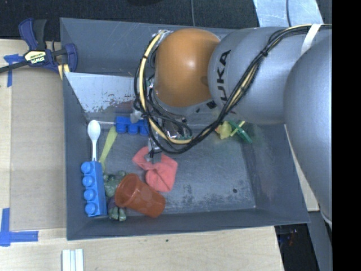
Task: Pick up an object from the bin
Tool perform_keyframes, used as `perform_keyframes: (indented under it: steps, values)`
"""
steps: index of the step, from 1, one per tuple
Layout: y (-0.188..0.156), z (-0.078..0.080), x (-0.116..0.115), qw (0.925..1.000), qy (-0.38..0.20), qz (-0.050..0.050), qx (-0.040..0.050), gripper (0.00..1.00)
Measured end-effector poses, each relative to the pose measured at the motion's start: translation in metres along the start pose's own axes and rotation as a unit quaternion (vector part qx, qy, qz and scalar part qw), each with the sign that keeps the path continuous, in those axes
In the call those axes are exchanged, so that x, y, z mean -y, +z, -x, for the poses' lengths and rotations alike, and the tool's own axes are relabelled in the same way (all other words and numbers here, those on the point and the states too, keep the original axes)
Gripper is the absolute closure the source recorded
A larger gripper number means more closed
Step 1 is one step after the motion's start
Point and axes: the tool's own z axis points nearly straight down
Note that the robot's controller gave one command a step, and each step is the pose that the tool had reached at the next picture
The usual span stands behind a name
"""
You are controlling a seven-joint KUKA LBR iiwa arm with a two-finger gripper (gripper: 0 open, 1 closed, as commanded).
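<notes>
Gripper [152, 151]: we are seeing it hanging low over the middle of the bin [220, 176], its tip meeting the upper edge of a crumpled pink cloth [159, 173].
Claw state: we are not able to tell whether it is spread or pressed together, as the orange cover [183, 66] and the cables [169, 135] are crowding the view.
Task's thing: the pink cloth is lying on the floor left of centre, right under the gripper.
Risk at the cloth: we are judging that a soft, flat rag is offering only a thin fold, so a shallow pinch may be slipping off in the lift, or the tip may be scraping the metal floor.
Risk at the cup: a red-brown cup [139, 196] is lying on its side, touching the cloth's lower edge; a dragged cloth may be rolling it.
Blue block [132, 125]: it is sitting just beside the cables, where a sideways move may be nudging it.
Green figure [114, 180]: it is lying partly under the cup.
White spoon [94, 132]: it is resting near the left wall, apart.
Blue brick strip [93, 188]: it is lying along the left wall.
Yellow-green thing [233, 130]: it is lying well apart, on the right, under the arm.
</notes>
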Motion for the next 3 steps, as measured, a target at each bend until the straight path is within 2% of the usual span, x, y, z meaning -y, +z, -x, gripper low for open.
perform_keyframes:
  steps: [1,2,3]
  values:
    - [0.046,-0.014,0.049,0.9999,-0.011,0.000,0.0009,0.00]
    - [0.076,-0.022,0.045,0.9997,0.025,0.000,-0.0016,0.00]
    - [0.095,-0.033,0.068,0.9977,0.067,0.000,0.0032,1.00]
